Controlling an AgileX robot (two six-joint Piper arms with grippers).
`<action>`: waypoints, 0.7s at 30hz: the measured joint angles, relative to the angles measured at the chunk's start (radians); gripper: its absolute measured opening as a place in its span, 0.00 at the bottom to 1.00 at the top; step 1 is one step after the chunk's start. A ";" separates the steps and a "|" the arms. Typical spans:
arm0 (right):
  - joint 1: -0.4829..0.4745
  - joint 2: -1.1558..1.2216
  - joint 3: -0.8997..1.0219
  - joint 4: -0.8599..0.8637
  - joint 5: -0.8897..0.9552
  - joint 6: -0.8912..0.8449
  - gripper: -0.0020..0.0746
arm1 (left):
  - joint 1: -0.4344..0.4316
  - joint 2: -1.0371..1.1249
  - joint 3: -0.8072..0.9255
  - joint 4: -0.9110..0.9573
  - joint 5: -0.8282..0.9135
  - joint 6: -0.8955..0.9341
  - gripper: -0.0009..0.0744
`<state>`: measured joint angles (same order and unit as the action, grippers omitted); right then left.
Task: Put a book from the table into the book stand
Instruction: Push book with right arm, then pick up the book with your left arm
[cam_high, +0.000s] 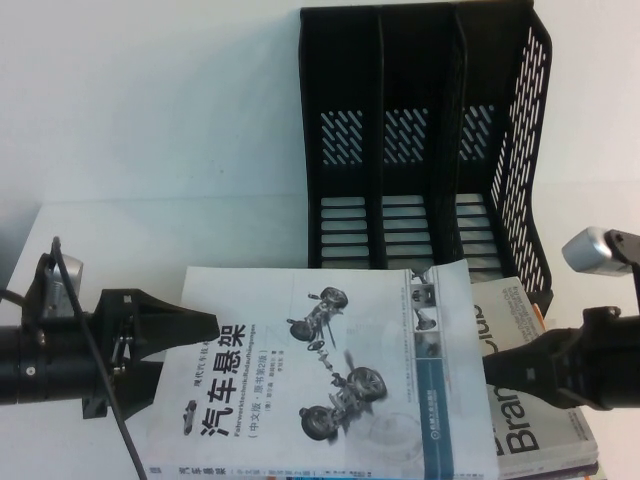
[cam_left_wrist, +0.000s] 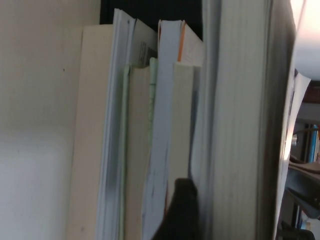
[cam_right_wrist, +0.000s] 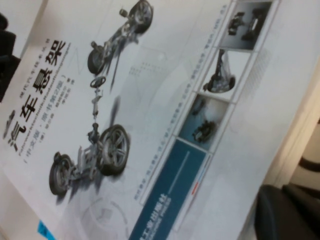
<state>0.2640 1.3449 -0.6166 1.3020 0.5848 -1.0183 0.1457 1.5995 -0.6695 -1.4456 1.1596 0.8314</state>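
Book (cam_high: 340, 370) lies on the stack, not in the stand (cam_high: 420, 150); left tool (cam_high: 195, 330) spread, right tool (cam_high: 495, 368) unclear

The book (cam_high: 330, 370) cover reads 汽车悬架; the lower book (cam_high: 530, 400) beneath it shows "Bran"

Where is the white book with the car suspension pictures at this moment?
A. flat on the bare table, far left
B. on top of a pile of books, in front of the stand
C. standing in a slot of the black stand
B: the book lies on the pile of books, in front of the book stand, whose slots hold no book.
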 joint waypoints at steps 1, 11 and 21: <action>0.006 0.010 -0.009 0.000 -0.002 -0.002 0.02 | 0.000 0.000 0.000 0.000 0.000 0.000 0.79; 0.012 0.107 -0.078 0.005 -0.008 -0.002 0.02 | -0.016 0.006 -0.001 0.014 -0.011 0.002 0.64; 0.012 0.127 -0.095 0.011 -0.022 -0.002 0.02 | -0.070 0.030 -0.007 -0.001 -0.003 0.029 0.18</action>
<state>0.2758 1.4721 -0.7113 1.3125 0.5632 -1.0199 0.0760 1.6299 -0.6767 -1.4463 1.1563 0.8604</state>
